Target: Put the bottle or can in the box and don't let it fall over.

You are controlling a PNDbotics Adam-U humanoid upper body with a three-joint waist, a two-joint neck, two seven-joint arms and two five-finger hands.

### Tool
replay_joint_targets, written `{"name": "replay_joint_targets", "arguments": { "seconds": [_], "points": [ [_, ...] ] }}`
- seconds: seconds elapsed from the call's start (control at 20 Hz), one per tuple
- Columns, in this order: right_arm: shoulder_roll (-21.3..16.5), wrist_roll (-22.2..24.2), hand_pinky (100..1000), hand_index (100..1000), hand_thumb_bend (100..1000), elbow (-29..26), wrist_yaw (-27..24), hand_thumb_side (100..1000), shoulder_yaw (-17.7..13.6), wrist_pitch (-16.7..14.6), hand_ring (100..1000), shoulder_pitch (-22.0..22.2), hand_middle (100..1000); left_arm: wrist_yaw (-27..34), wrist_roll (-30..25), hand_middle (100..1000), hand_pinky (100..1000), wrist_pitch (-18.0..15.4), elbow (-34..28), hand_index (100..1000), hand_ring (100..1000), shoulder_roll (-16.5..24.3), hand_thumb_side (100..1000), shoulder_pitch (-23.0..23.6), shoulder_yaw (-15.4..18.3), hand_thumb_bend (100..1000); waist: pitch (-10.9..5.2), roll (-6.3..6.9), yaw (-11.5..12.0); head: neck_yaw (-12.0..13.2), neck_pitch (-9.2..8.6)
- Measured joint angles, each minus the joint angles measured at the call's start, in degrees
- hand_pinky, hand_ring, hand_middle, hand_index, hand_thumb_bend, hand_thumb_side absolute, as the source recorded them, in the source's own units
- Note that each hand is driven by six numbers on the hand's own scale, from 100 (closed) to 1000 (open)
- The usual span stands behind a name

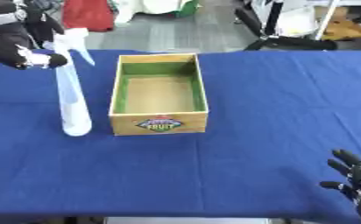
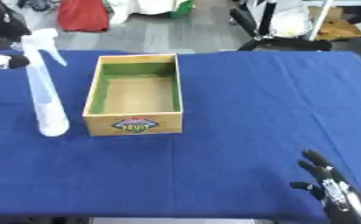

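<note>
Upright, the tall translucent-white spray bottle (image 1: 72,94) stands beside the box (image 1: 159,94).

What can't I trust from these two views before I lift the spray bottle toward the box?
- Left robot hand: cut off by the left edge in the right eye view; blurred in the left eye view, so its hold on the spray bottle is unclear.
- Box label: too blurred to read, except for "FRUIT".
- Box's near inside wall: hidden by its own front.
- Right robot hand: wrist cut off by the bottom edge.
</note>
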Motion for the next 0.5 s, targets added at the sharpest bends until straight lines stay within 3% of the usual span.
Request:
{"name": "replay_joint_targets", "arguments": {
  "seconds": [0.5],
  "points": [
    [0.0, 0.0, 722, 1000, 100, 0.0, 0.0, 829, 0.0, 0.0, 998, 0.0, 1000, 0.5, 0.3, 600, 709, 0.1, -0.6, 816, 672, 1.1, 731, 1.5, 1.4, 494, -0.09, -0.08, 0.2, 0.0, 0.0]
  ]
}}
